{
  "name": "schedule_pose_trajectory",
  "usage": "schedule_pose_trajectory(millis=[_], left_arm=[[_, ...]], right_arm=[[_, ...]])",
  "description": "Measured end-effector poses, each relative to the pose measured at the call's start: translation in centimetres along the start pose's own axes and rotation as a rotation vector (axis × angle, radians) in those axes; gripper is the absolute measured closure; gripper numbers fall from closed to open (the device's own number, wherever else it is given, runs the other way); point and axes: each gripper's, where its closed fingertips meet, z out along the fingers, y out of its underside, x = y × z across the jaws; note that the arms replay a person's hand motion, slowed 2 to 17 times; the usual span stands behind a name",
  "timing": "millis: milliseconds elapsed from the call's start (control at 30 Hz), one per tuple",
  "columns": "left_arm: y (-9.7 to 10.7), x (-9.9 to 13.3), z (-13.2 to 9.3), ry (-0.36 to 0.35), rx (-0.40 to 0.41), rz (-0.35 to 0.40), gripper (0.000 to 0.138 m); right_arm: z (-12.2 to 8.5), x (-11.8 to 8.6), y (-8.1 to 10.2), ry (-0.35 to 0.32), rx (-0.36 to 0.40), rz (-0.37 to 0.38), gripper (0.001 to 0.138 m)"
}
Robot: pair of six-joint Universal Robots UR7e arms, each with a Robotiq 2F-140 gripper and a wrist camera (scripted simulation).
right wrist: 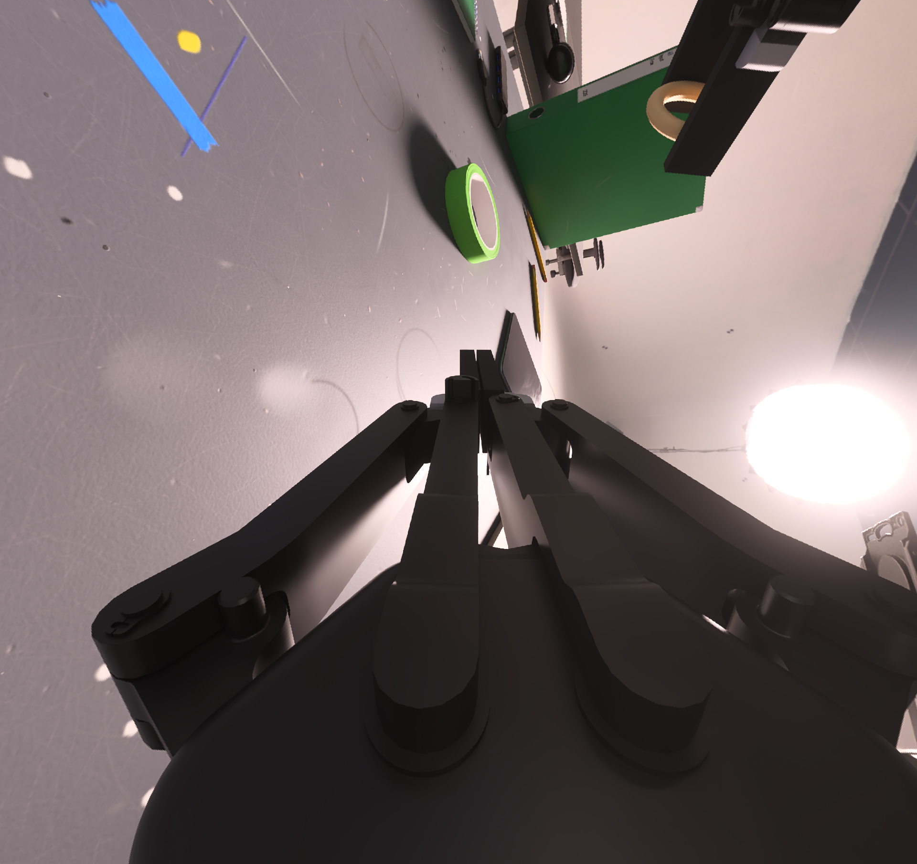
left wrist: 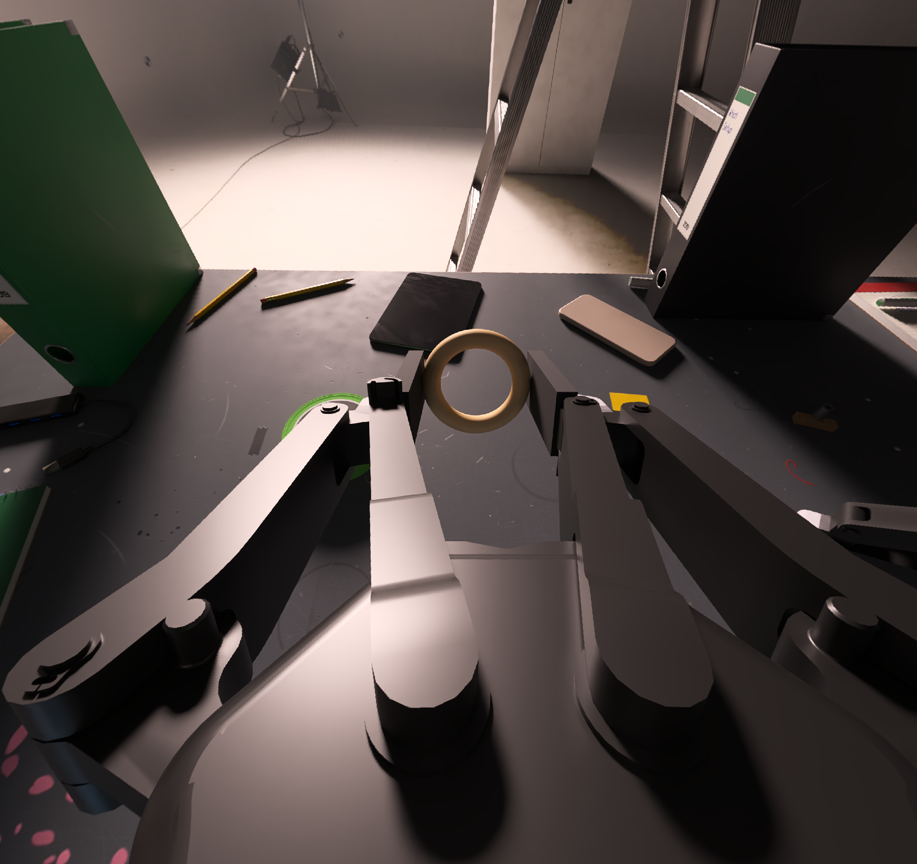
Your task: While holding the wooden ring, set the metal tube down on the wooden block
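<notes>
My left gripper [left wrist: 476,384] is shut on the wooden ring [left wrist: 476,338] and holds it upright above the dark table [left wrist: 496,483]. The ring's hole faces the camera. A small wooden block [left wrist: 814,424] lies on the table to the right, and a short grey metal tube [left wrist: 823,411] stands on it. My right gripper [right wrist: 476,364] is shut with nothing between its pads, low over the table. The ring [right wrist: 657,111] also shows in the right wrist view, at the top right, against a left gripper finger [right wrist: 719,86]. The block and tube are outside the right wrist view.
A green binder [left wrist: 74,195] stands at the left and a black binder [left wrist: 794,185] at the right. Two pencils [left wrist: 223,294], a black phone [left wrist: 426,314] and a beige phone [left wrist: 618,329] lie near the far edge. A green tape roll [right wrist: 471,213] lies below the ring.
</notes>
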Motion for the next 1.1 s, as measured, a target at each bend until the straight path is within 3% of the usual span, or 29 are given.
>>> schedule_pose_trajectory(millis=[633,1100], left_arm=[[0.0,0.0,0.0,0.001,0.007,0.0,0.084],[0.0,0.0,0.0,0.001,0.009,-0.001,0.084]], right_arm=[[-1.3,-0.9,0.0,-0.033,-0.002,0.016,0.131],[-0.4,-0.3,0.1,-0.054,0.001,0.062,0.107]])
